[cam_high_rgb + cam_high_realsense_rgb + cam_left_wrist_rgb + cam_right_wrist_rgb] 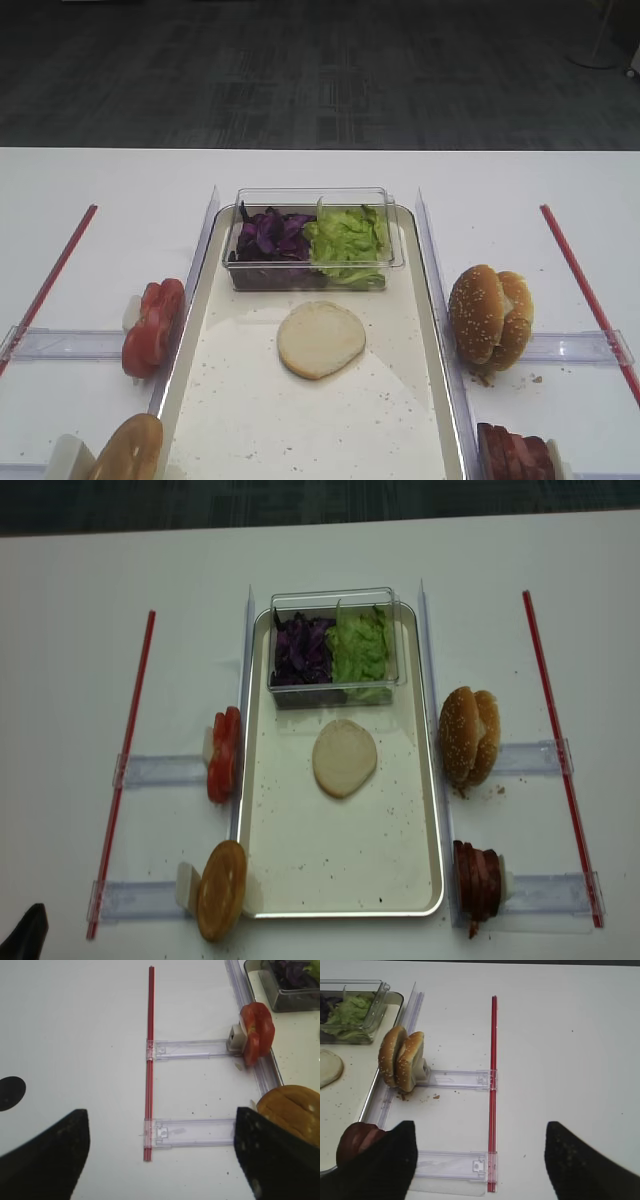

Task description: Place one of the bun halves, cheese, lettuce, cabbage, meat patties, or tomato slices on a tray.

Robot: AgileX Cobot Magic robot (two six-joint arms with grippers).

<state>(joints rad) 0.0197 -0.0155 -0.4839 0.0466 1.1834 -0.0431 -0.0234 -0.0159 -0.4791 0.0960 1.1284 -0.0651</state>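
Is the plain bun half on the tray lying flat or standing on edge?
Flat. The plain bun half lies on the tray, pale cut face up.

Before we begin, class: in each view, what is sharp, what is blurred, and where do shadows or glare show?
Exterior high: even light, soft focus, faint glare on the clear tub. Realsense view: the tray and bun half fairly sharp, barely any shadow. Right wrist: the right gripper is a dark blur, the sesame bun sharp. Left wrist: the left gripper blurred, the tomato slices clear.
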